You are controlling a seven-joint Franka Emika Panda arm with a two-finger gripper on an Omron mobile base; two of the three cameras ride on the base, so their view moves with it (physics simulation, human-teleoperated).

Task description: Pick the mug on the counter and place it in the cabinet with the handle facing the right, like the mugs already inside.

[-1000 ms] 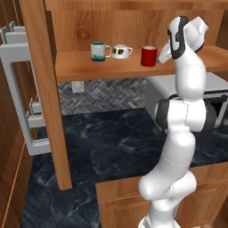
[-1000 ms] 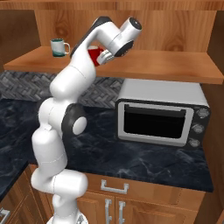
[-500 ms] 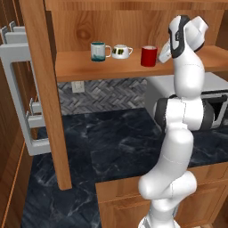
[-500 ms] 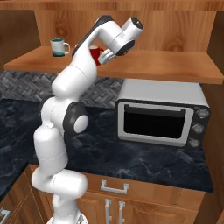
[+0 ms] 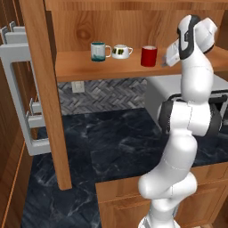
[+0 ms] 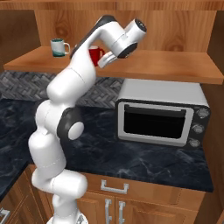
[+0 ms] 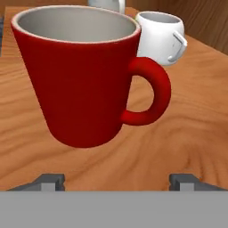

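Along the cabinet [image 5: 80,67] shelf, from the upper left of the left base view, stand the teal-and-white mug [image 5: 99,51], the squat white mug [image 5: 121,51], then the red mug [image 5: 148,56] upright near centre. Just right of it sits the gripper [image 5: 167,59], jaws spread wide and holding nothing. In the hand view the red mug stands straight ahead between the two fingertips [image 7: 49,181], clear of both, handle toward the frame's right. Backing straight off looks like the safe move.
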